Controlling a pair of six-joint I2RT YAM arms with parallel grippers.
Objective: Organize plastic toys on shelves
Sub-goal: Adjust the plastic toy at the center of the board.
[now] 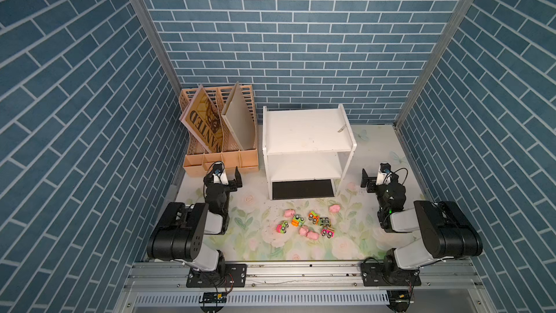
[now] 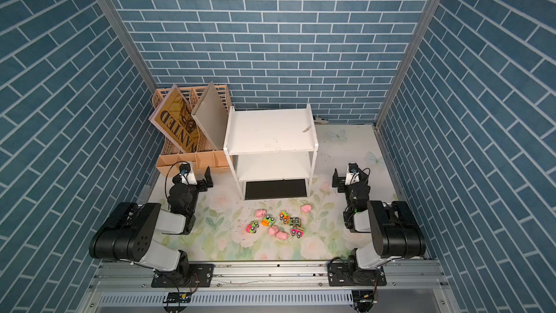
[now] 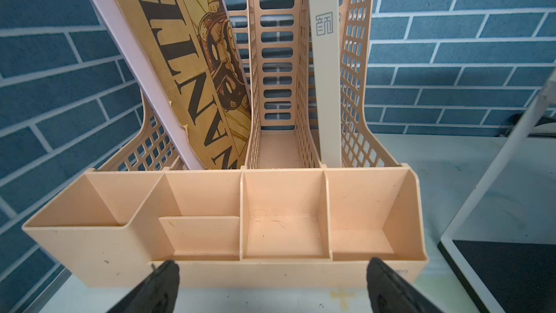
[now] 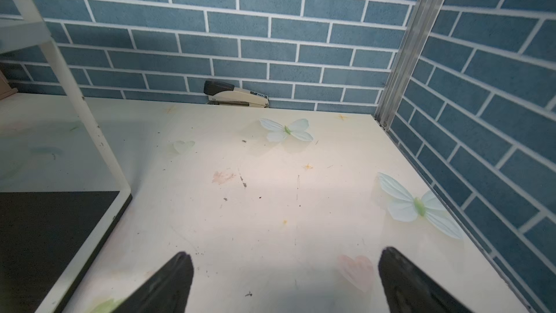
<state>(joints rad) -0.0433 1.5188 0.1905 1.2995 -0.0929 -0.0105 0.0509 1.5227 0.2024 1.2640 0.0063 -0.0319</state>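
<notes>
The plastic toys lie in a loose cluster on the floral mat in front of the shelves: pink pigs (image 1: 289,213) (image 1: 334,208) (image 2: 282,235) and neon trucks (image 1: 298,220) (image 1: 327,231) (image 2: 253,226). The shelves (image 1: 307,133) (image 2: 270,130) are a white unit with bare boards and a dark bottom (image 4: 45,236). My left gripper (image 1: 224,173) (image 3: 272,266) is open and holds nothing, facing the peach organizer left of the shelves. On the shelves' right side, my right gripper (image 1: 377,176) (image 4: 285,254) is open over bare mat. Both are well behind the toys.
A peach slotted file organizer (image 1: 221,161) (image 3: 285,275) holds a "WANTED" booklet (image 1: 201,121) and a grey folder (image 1: 237,121). A stapler (image 4: 236,97) lies against the back wall. Blue brick walls enclose three sides. Arm bases sit on the front rail.
</notes>
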